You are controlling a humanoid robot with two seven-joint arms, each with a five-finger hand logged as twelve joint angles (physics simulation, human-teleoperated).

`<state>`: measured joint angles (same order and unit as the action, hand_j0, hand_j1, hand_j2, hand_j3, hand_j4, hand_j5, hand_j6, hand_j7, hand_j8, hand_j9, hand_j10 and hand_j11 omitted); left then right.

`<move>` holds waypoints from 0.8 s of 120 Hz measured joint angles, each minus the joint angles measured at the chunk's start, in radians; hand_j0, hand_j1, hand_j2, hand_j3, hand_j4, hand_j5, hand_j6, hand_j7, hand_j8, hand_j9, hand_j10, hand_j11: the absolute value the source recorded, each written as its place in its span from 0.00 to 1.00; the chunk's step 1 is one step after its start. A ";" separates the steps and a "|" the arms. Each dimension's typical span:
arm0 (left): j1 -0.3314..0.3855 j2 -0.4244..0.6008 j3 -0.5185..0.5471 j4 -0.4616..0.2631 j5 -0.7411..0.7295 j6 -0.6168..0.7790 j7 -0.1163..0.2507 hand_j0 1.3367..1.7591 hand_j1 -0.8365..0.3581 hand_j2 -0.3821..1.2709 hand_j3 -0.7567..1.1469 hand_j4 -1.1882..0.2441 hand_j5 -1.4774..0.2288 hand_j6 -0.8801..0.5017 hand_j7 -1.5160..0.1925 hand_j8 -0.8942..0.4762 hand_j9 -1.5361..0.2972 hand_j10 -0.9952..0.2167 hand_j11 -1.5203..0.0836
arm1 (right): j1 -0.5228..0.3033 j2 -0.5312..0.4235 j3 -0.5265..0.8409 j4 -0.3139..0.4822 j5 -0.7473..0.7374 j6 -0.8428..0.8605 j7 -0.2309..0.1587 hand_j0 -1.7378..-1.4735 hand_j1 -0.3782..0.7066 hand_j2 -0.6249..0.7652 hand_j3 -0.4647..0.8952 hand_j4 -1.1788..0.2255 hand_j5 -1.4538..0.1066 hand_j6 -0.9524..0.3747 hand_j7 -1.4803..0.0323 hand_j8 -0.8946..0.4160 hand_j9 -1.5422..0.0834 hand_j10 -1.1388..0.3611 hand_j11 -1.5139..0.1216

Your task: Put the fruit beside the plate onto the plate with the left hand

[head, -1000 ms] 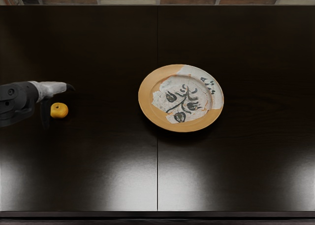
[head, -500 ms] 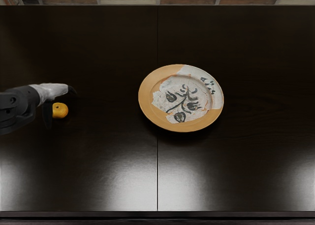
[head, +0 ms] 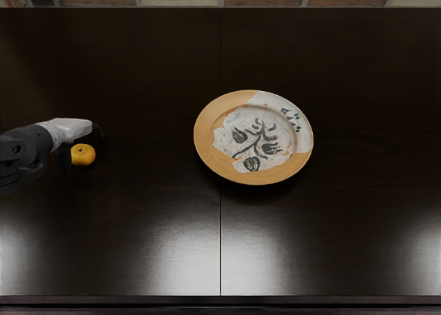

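count | fruit — 1 | plate — 1 | robot hand — 1

The left arm has a rounded black forearm casing and silver-grey wrist

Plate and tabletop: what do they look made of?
Plate: likely glazed ceramic, going by the orange rim and white centre with a dark brush-painted motif; little gloss shows. Table: probably dark polished wood or laminate; broad soft reflections near the front, a seam down the middle.
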<state>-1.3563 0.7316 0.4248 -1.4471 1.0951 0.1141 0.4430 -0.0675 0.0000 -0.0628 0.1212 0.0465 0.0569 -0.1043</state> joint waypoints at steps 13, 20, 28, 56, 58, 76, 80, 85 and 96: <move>0.006 0.002 0.001 0.000 0.002 0.000 -0.001 0.76 0.69 0.27 0.40 0.61 0.63 0.41 0.65 0.42 0.62 0.56 0.70 | 0.000 0.000 0.000 0.000 0.000 0.000 0.000 0.30 0.05 0.45 0.34 0.82 0.91 0.70 0.96 0.66 0.93 0.74 0.91; 0.005 0.004 0.000 0.001 0.002 0.000 -0.001 0.76 0.68 0.27 0.40 0.61 0.62 0.40 0.65 0.42 0.61 0.56 0.69 | 0.000 0.000 0.000 0.000 0.000 0.000 0.000 0.30 0.05 0.45 0.34 0.82 0.91 0.70 0.96 0.66 0.93 0.74 0.91; 0.005 0.015 0.000 0.001 0.002 0.000 -0.001 0.76 0.67 0.27 0.40 0.60 0.62 0.40 0.64 0.41 0.61 0.55 0.68 | 0.000 0.000 0.000 0.000 0.000 0.000 0.000 0.30 0.05 0.45 0.34 0.82 0.91 0.70 0.96 0.66 0.93 0.74 0.91; 0.002 0.029 -0.001 0.003 0.003 0.002 -0.004 0.76 0.63 0.28 0.40 0.57 0.59 0.37 0.61 0.38 0.58 0.52 0.65 | 0.000 0.000 0.000 0.000 0.000 0.000 0.000 0.30 0.05 0.45 0.34 0.82 0.91 0.70 0.96 0.66 0.93 0.74 0.91; 0.002 0.029 -0.001 0.003 0.003 0.002 -0.004 0.76 0.63 0.28 0.40 0.57 0.59 0.37 0.61 0.38 0.58 0.52 0.65 | 0.000 0.000 0.000 0.000 0.000 0.000 0.000 0.30 0.05 0.45 0.34 0.82 0.91 0.70 0.96 0.66 0.93 0.74 0.91; 0.003 0.029 -0.002 0.004 0.003 0.004 -0.006 0.76 0.60 0.28 0.40 0.55 0.56 0.35 0.59 0.36 0.56 0.49 0.63 | 0.000 0.000 0.000 0.000 0.000 0.000 0.000 0.30 0.05 0.45 0.34 0.82 0.91 0.70 0.96 0.66 0.93 0.74 0.91; 0.003 0.029 -0.002 0.005 0.003 0.004 -0.007 0.76 0.59 0.28 0.40 0.55 0.56 0.34 0.58 0.36 0.55 0.49 0.62 | 0.000 0.000 0.000 0.000 0.000 0.000 0.000 0.30 0.05 0.45 0.34 0.82 0.91 0.70 0.96 0.66 0.93 0.74 0.91; 0.004 0.030 -0.002 0.005 0.003 0.005 -0.007 0.76 0.59 0.28 0.40 0.54 0.56 0.34 0.58 0.35 0.55 0.48 0.62 | 0.000 0.000 0.000 0.000 0.000 0.000 0.000 0.30 0.05 0.45 0.34 0.82 0.91 0.70 0.96 0.66 0.93 0.74 0.91; 0.005 0.036 -0.002 0.004 0.003 0.022 -0.007 0.76 0.58 0.28 0.40 0.54 0.55 0.34 0.57 0.35 0.54 0.48 0.61 | 0.000 0.000 0.000 0.000 0.000 0.000 0.000 0.30 0.05 0.45 0.34 0.82 0.91 0.70 0.96 0.66 0.93 0.74 0.91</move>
<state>-1.3514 0.7680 0.4229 -1.4429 1.0978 0.1365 0.4359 -0.0675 0.0000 -0.0628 0.1212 0.0466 0.0569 -0.1043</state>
